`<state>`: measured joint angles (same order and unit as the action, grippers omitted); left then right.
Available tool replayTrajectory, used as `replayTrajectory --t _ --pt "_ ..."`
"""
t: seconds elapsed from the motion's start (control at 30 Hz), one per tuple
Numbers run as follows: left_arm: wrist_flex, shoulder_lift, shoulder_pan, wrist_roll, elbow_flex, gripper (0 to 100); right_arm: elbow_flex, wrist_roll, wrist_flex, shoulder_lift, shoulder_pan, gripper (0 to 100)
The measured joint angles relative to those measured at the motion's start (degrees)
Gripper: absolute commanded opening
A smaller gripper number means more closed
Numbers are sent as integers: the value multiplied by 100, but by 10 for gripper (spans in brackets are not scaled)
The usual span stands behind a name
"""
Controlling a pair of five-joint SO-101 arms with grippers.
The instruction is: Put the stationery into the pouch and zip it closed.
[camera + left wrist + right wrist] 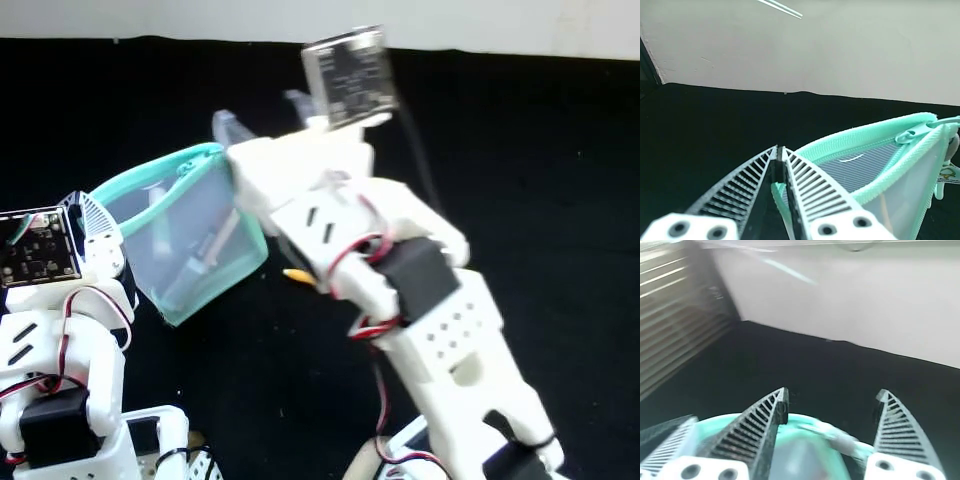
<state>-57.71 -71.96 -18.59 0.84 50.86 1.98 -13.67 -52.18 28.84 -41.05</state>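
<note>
High view: the pouch (190, 240) is held up off the surface (540, 150) with pale stationery inside and its mouth unzipped. Zipping should go best with one end kept taut. Left wrist view: the left hand (779, 150) is clamped on the pouch's rim, at the end away from the zip pull (912, 134). Right wrist view: the right hand (833, 392) hovers above the pouch with its fingers apart, and should pinch the pull squarely.

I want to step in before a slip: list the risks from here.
The left gripper pinches only the rim of the mint-green translucent mesh pouch; a tug might free it.
The right gripper hangs open over the pouch; it may close on fabric, not the zip slider.
A yellow pencil-like tip lies outside, under the right arm; it may be left out.
</note>
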Motion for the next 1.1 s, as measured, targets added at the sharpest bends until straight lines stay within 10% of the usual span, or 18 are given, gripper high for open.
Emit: replayTrajectory --t 0.5,1.1 --pt "0 0 0 0 0 8 -360 1952 -2048 448 264 269" --pt "0 0 0 0 0 8 -4369 3947 -35 404 642 269"
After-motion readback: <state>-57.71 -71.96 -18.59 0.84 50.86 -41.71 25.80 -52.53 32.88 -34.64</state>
